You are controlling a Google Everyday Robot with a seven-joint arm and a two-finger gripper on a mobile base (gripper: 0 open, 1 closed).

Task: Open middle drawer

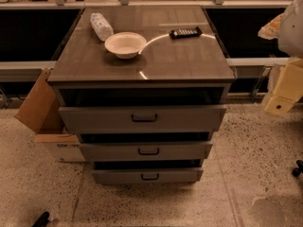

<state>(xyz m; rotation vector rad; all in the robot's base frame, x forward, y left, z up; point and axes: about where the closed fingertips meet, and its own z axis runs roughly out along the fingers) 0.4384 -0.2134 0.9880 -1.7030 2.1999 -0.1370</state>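
Observation:
The middle drawer (109, 151) is the second of three grey drawers in the cabinet. It has a wide low front and a small dark bar handle (148, 151) at its centre, with a dark gap above the front. My arm's cream links (284, 89) hang at the right edge, well to the right of the cabinet. My gripper (298, 168) shows as a large cream shape at the far right edge. It is high, about level with the cabinet top, and far from the handle.
The taller top drawer (94, 118) and the lowest drawer (118, 176) lie above and below the middle drawer. The cabinet top (180, 56) carries a white bowl (125, 44), a plastic bottle (101, 26) and a dark remote (185, 32). A cardboard box (42, 112) stands at the left. The floor is speckled.

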